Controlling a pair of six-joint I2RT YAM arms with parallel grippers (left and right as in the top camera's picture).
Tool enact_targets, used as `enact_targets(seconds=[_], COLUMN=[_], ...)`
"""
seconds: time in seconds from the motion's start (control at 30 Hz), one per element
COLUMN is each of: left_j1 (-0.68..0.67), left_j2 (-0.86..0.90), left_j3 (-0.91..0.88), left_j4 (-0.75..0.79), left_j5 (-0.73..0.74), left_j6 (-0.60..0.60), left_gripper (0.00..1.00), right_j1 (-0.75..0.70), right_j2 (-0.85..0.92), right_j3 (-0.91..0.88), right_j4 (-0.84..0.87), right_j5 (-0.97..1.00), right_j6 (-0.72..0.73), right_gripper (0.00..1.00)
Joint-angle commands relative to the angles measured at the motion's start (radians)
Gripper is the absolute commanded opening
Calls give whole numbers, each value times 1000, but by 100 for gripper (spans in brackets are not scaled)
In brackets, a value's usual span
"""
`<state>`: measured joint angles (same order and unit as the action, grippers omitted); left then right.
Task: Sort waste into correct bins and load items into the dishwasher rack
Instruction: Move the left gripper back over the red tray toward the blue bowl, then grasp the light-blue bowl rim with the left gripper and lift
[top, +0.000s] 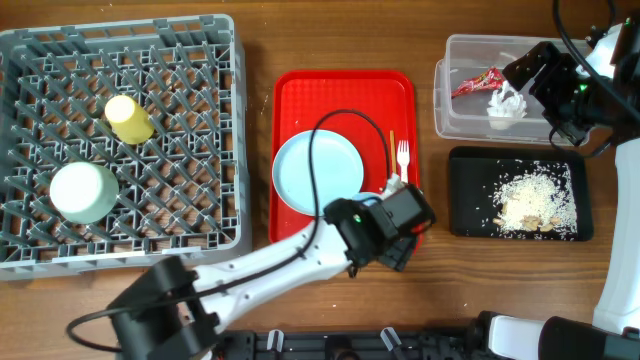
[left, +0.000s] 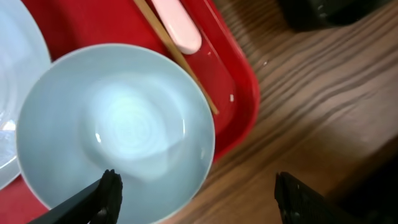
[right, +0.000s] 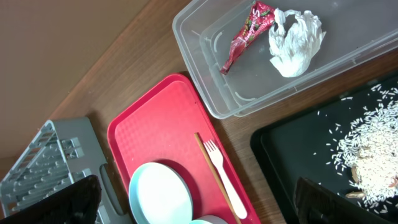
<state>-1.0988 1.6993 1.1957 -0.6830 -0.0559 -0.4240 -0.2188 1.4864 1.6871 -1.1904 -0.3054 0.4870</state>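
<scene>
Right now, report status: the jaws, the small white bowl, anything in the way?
Left gripper jaws open, astride small white bowl rim on red tray. Right gripper jaws open, empty, by clear tub. Wooden stick, fork close beside bowl.

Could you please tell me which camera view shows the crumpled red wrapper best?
The right wrist view: the red wrapper lies large and unobstructed in the clear tub, beside the napkin. Overhead shows it small; the left wrist view does not show it.
</scene>
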Motion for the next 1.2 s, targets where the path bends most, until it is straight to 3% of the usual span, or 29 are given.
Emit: enact_targets(seconds=[0.0, 0.17, 0.33, 0.53, 0.77, 0.87, 1.0, 1.17], left_j1=[-58, -84, -83, -83, -83, -83, -84, -87], left_j2=[95, 189, 216, 220, 308, 331, 342, 341], left_j3=[-1, -1, -1, -1, -1, -1, -1, 0], left_j4=[11, 45, 56, 83, 97, 92, 92, 66], left_j5=[-182, -212, -252, -274, -320, -330, -400, -451], left_j6=[27, 27, 27, 27, 27, 27, 27, 35], left_gripper=[76, 68, 66, 54, 49, 40, 4, 4], right_j1=[2, 2, 2, 2, 2, 2, 2, 2], right_j2=[4, 4, 4, 4, 4, 4, 4, 4], right_j3=[-1, -1, -1, -1, -1, -1, -1, -1], right_j4=[0, 0, 0, 0, 0, 0, 0, 0], right_j5=[13, 13, 13, 13, 13, 13, 13, 13], right_j6=[-13, -13, -13, -13, -13, -13, -13, -13], right_gripper=[100, 99, 99, 100, 100, 100, 100, 100])
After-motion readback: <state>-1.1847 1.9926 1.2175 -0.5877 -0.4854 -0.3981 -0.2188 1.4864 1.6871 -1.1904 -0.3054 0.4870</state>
